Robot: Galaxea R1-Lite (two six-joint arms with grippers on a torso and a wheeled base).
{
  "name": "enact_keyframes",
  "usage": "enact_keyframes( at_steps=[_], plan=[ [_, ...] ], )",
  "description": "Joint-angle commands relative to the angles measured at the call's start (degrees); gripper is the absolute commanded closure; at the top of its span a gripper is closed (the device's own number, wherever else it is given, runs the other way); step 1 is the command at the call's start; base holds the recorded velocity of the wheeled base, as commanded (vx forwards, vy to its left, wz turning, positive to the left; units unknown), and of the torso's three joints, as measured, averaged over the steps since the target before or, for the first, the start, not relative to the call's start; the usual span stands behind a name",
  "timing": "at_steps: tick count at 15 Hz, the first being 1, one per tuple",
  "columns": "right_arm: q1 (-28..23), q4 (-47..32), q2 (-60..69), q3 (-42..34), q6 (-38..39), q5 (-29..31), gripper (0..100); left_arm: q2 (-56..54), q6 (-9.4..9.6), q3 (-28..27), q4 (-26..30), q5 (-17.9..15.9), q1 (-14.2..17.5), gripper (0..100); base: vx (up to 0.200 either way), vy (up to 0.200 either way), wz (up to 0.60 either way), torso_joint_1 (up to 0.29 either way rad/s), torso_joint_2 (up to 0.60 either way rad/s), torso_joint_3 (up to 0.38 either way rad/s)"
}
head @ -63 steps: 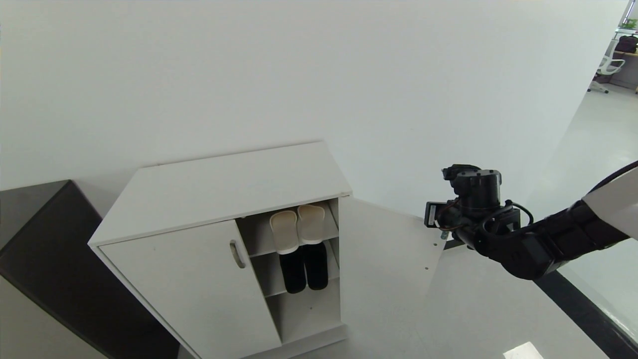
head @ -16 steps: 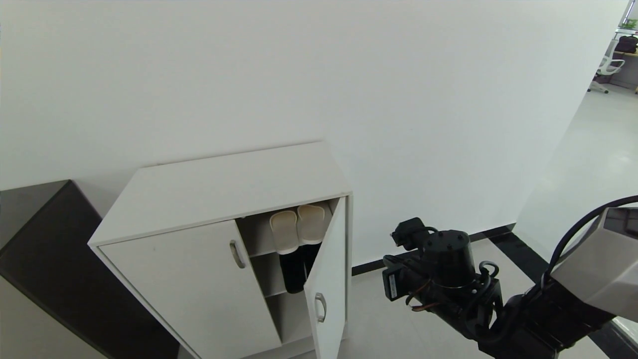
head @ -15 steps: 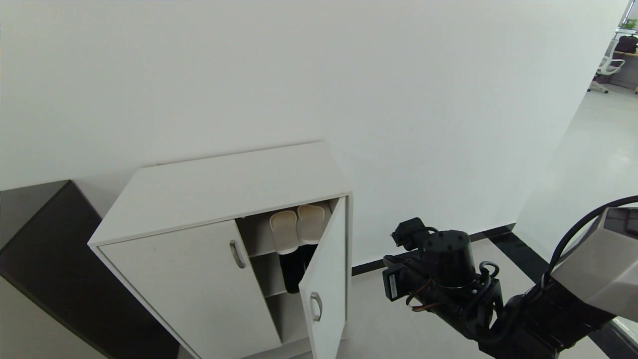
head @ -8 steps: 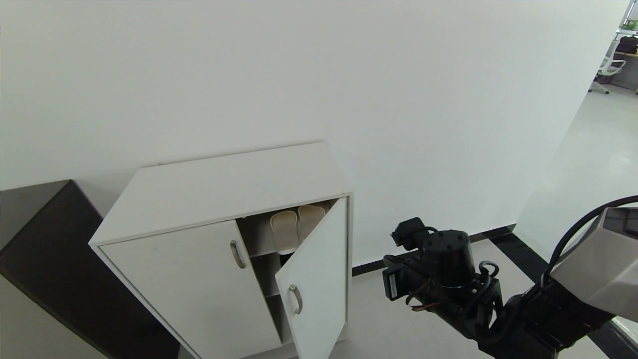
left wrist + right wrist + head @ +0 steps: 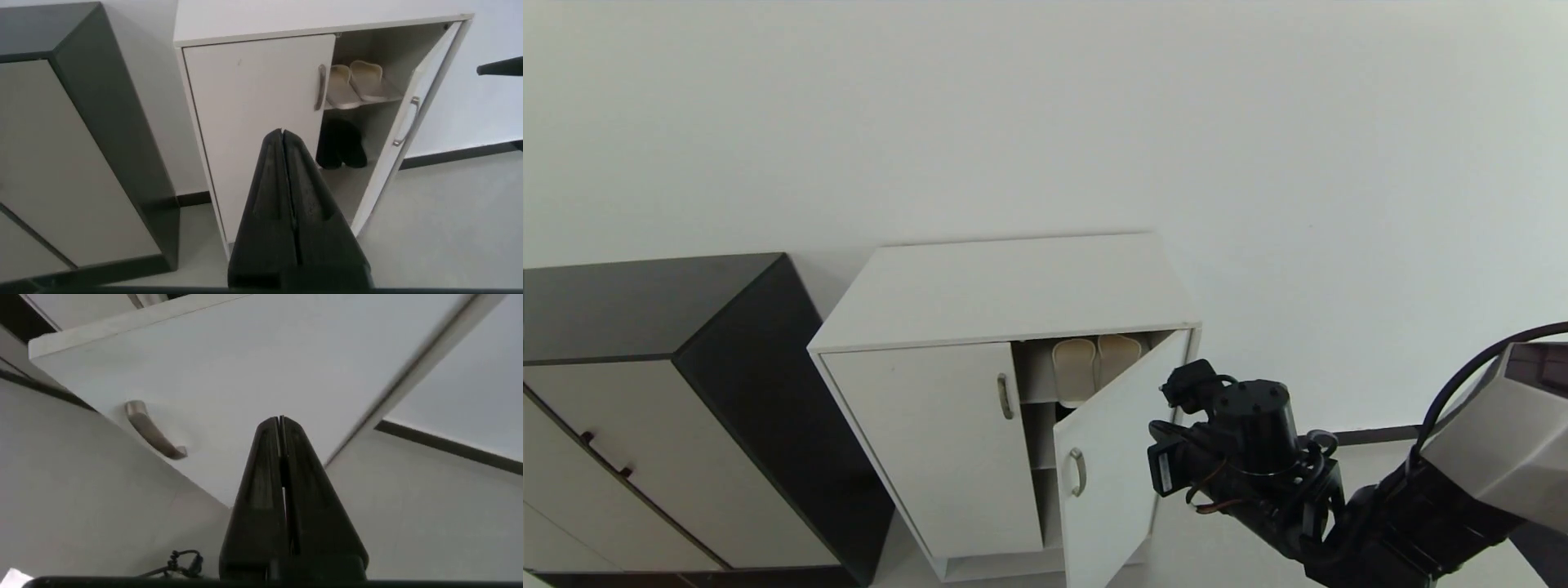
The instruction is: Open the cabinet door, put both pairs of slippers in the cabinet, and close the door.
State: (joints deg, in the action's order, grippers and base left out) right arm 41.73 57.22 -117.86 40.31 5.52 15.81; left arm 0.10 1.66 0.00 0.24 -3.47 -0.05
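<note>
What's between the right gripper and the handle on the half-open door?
Nothing but bare white door panel lies between the right gripper and the handle, as the right wrist view shows.

White cabinet (image 5: 1013, 290), beige slippers (image 5: 1094, 367), black slippers (image 5: 341, 145), silver handle (image 5: 1077, 472), black-and-cream sideboard (image 5: 768, 400), white wall (image 5: 1013, 122)

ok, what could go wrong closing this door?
1. The door is ajar, and the right gripper, shut, is by its flat outer face. The narrow tip might slide off mid-push, leaving a gap.
2. The black slippers seem close to the shelf front, so the door could catch their heels.
</note>
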Motion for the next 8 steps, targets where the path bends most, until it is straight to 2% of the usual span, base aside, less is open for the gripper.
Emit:
enact_keyframes(
  at_steps=[1, 4, 8],
  plan=[
    [0.0, -0.1, -0.1, -0.9, -0.2, -0.3, 100, 0.0, 0.01, 0.0, 0.0, 0.0, 0.0, 100, 0.000, 0.000, 0.00, 0.000, 0.00, 0.000],
    [-0.2, 1.9, 0.3, -5.1, -2.3, -6.8, 100, 0.0, 0.01, 0.0, 0.0, 0.0, 0.0, 100, 0.000, 0.000, 0.00, 0.000, 0.00, 0.000],
    [-3.1, 13.5, 0.1, -13.4, -3.4, -22.4, 100, 0.0, 0.01, 0.0, 0.0, 0.0, 0.0, 100, 0.000, 0.000, 0.00, 0.000, 0.00, 0.000]
  ],
)
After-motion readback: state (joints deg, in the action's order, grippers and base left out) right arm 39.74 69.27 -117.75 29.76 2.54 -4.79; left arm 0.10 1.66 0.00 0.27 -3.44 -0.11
